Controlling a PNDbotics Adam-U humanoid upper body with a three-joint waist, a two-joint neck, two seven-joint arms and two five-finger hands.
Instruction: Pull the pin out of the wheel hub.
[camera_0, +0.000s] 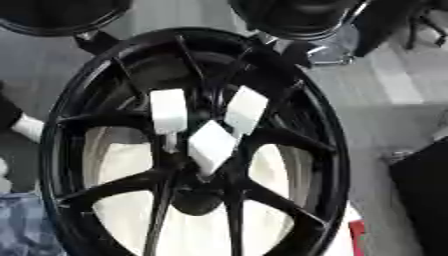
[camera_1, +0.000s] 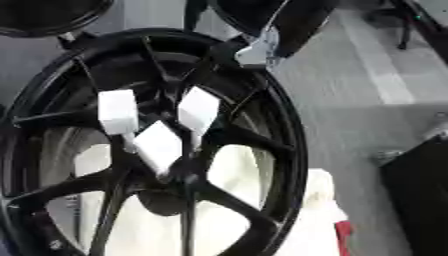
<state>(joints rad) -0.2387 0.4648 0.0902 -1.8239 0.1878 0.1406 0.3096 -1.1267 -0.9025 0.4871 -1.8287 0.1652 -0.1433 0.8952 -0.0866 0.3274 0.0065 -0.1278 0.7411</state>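
Note:
A black multi-spoke wheel hub (camera_0: 335, 150) fills most of both views, tilted with its face toward me. Three white blocky pins stick out of the spokes near its centre: one at the upper left (camera_0: 168, 111), one at the upper right (camera_0: 246, 111) and one lower in the middle (camera_0: 213, 145). The dark centre bore (camera_0: 197, 199) lies just below them. One of my hands shows at the top of both views. A small black and white shape (camera_0: 26, 127) sits at the left edge beyond the rim; I cannot tell what it is.
White padding (camera_0: 122, 165) shows through the spokes under the wheel. Blue fabric (camera_0: 24, 227) lies at the lower left and a red item (camera_0: 357, 236) at the lower right. A black object (camera_0: 426, 195) stands to the right. Black chair bases (camera_0: 297, 17) stand beyond the wheel on grey floor.

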